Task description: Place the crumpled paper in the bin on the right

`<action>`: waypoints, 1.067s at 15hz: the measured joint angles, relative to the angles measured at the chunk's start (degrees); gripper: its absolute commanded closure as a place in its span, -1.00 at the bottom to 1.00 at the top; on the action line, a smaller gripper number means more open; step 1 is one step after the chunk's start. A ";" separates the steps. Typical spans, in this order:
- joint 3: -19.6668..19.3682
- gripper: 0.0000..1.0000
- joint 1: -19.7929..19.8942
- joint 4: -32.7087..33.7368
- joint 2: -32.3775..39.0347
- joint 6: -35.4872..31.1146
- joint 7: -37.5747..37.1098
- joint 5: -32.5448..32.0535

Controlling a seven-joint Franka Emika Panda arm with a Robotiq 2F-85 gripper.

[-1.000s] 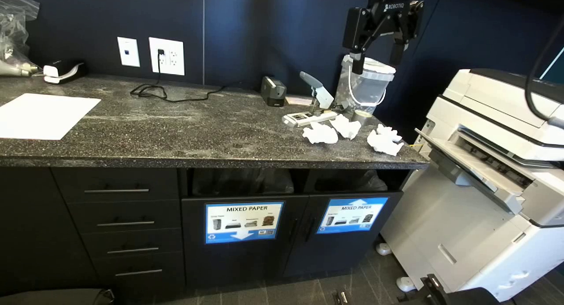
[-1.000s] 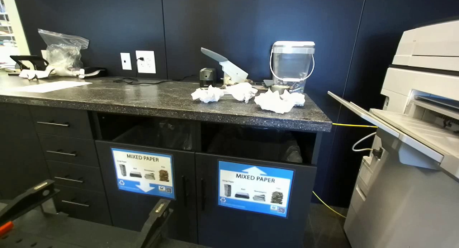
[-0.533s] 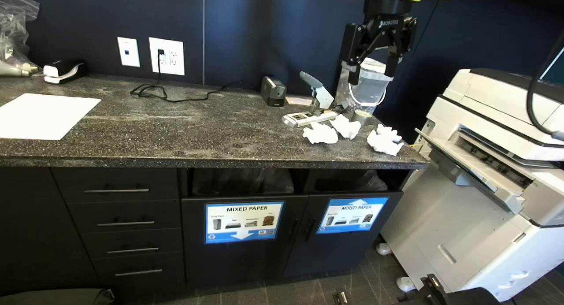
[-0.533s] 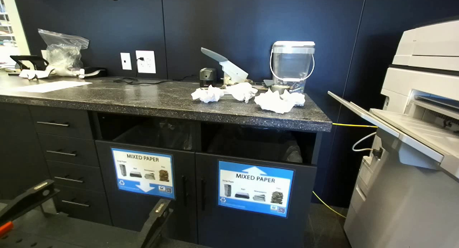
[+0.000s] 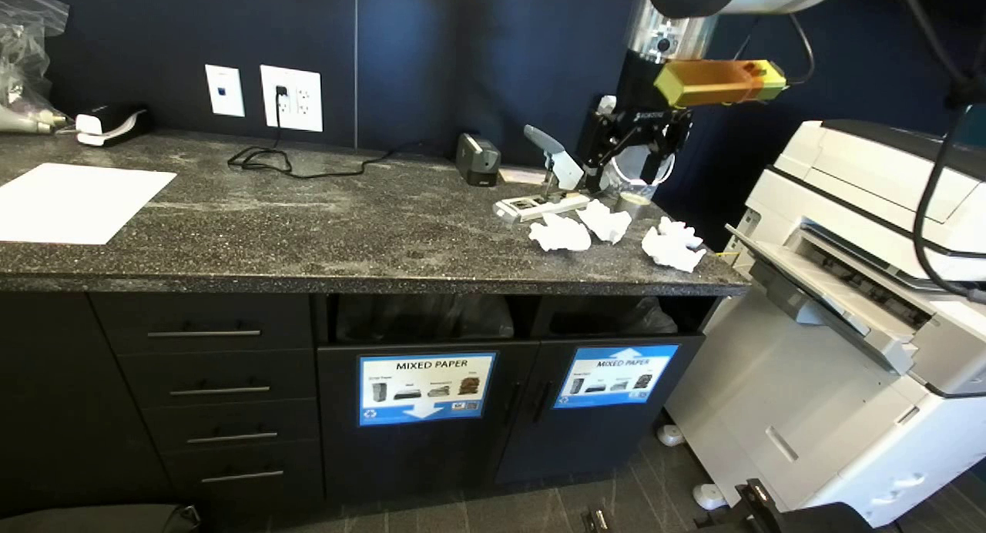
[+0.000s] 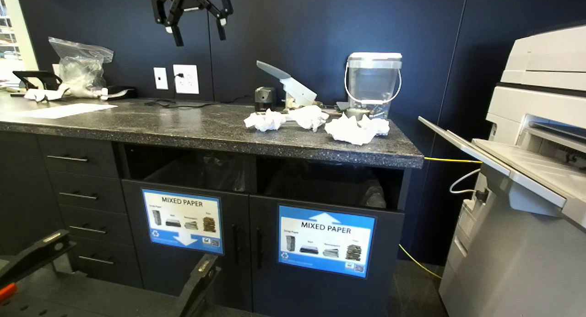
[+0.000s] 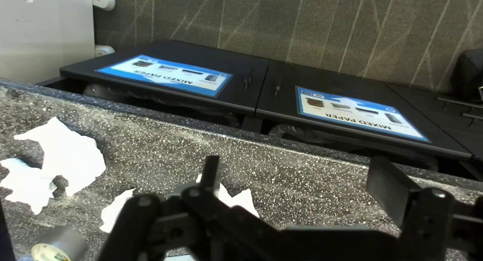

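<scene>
Several crumpled papers point(image 6: 350, 130) lie loose; reaching seems my step, gripper fingers point(image 6: 177, 36) spread, so next I should lower.

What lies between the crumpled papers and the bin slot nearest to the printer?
A strip of countertop, then its front edge, in both exterior views.

- An office, its copying area: that is given away at once by the big white copier point(image 5: 824, 387), stationed right of the gripper point(image 5: 622, 177) in an exterior view!
- Below the gripper, two signs point(image 5: 427, 388) lettered MIXED PAPER are spotted on black cabinet doors point(image 5: 416, 464)!
- And away to the gripper's left, a white sheet point(image 5: 81, 203) is laid on the speckled countertop point(image 5: 370, 232), a wall outlet point(image 5: 294, 111) mounted above.
</scene>
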State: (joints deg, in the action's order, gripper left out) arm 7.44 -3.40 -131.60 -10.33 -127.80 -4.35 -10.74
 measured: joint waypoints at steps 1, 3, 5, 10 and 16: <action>-0.52 -1.00 0.19 -0.15 1.47 -2.01 0.02 -0.02; -1.62 -1.00 0.69 -0.10 4.73 -5.66 0.05 -0.02; -2.82 -1.00 1.30 0.29 8.34 -9.18 0.07 -0.02; -5.94 -1.00 2.66 4.81 17.83 -14.51 0.09 -0.02; -7.79 -1.00 3.44 11.44 24.67 -16.80 0.87 0.71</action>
State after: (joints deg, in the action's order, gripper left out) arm -0.35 0.04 -120.16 14.34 -144.60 -3.48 -10.03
